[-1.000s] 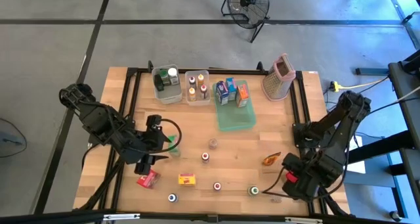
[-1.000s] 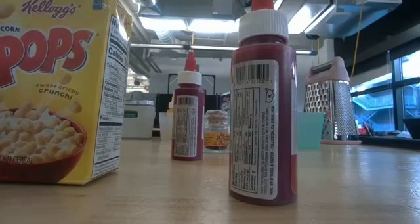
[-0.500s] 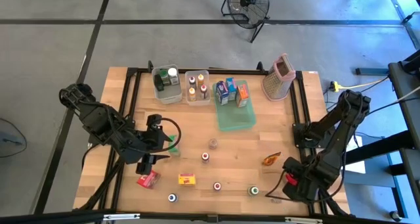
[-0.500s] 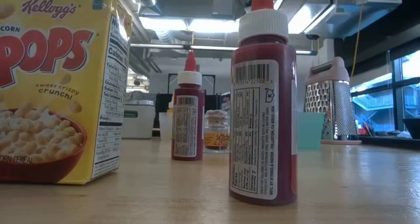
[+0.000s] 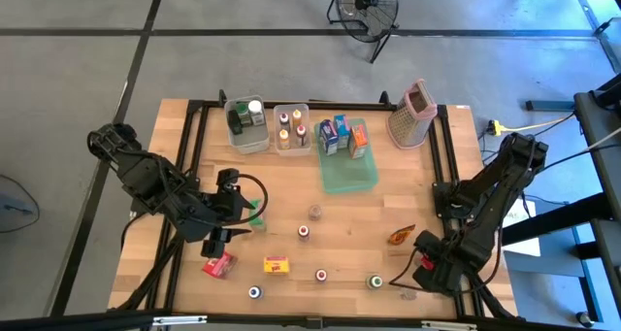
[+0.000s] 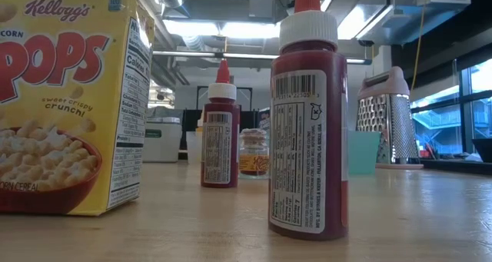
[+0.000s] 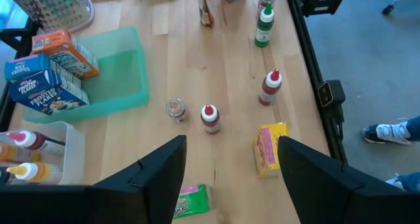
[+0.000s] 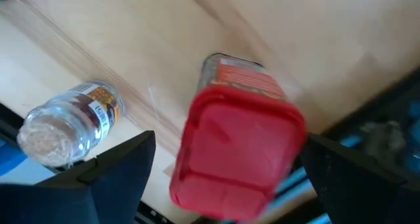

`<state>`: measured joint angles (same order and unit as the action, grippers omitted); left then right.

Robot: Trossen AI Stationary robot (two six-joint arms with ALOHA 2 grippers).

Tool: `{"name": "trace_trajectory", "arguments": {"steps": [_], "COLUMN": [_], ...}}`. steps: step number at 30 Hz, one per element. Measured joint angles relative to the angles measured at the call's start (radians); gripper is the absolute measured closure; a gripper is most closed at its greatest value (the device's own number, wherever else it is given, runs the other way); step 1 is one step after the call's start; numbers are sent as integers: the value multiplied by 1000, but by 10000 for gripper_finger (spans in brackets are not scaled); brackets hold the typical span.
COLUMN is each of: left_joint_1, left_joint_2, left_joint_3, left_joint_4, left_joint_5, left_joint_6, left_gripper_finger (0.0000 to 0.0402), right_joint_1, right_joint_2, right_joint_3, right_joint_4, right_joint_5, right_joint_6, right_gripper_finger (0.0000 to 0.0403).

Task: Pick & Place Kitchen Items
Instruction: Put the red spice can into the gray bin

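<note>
In the right wrist view, a small jar with a square red cap (image 8: pixel 239 152) stands on the table between the wide-apart fingers of my open right gripper (image 8: pixel 233 178). Neither finger touches it. From above, this gripper (image 5: pixel 421 269) sits at the table's near right corner, over the red cap (image 5: pixel 424 263). A clear jar (image 8: pixel 69 122) stands upright next to it. My left gripper (image 5: pixel 243 217) hangs open on the left. A green packet (image 7: pixel 192 201) lies flat on the wood between its fingers (image 7: pixel 151 178), untouched.
Loose on the wood are a yellow carton (image 5: pixel 277 265), a red packet (image 5: pixel 219 264), an orange packet (image 5: pixel 401 235) and several small bottles (image 5: pixel 304 232). At the far edge stand two clear bins (image 5: pixel 247 125), a green tray (image 5: pixel 347 176) with cartons, and the grater (image 5: pixel 410 113).
My right gripper has come down at the near right corner over the red-capped jar. The left arm and everything else on the table have kept still.
</note>
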<state>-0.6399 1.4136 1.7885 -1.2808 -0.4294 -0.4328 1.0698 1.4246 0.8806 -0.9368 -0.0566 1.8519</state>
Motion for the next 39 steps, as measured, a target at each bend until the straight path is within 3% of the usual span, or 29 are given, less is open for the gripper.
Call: {"name": "trace_trajectory", "arguments": {"steps": [7, 13, 19, 26, 32, 39], "left_joint_1": [0, 0, 0, 0, 0, 0], "left_joint_2": [0, 0, 0, 0, 0, 0], "left_joint_3": [0, 0, 0, 0, 0, 0], "left_joint_4": [0, 0, -1, -1, -1, -2], "left_joint_5": [-36, -51, -52, -73, -77, -82], "left_joint_6": [15, 18, 26, 49, 80, 99], "left_gripper_finger": [167, 167, 167, 167, 167, 167], "right_joint_1": [-1, -1, -1, -1, -1, -1], "right_joint_2": [0, 0, 0, 0, 0, 0], "right_joint_3": [-112, -128, -128, -128, -112, 65], "right_joint_4": [189, 186, 196, 212, 195, -15], "right_joint_5": [-23, -49, -52, -83, -105, -105], "right_joint_6": [3, 7, 3, 0, 8, 8], "right_gripper_finger": [27, 42, 97, 198, 199, 199]}}
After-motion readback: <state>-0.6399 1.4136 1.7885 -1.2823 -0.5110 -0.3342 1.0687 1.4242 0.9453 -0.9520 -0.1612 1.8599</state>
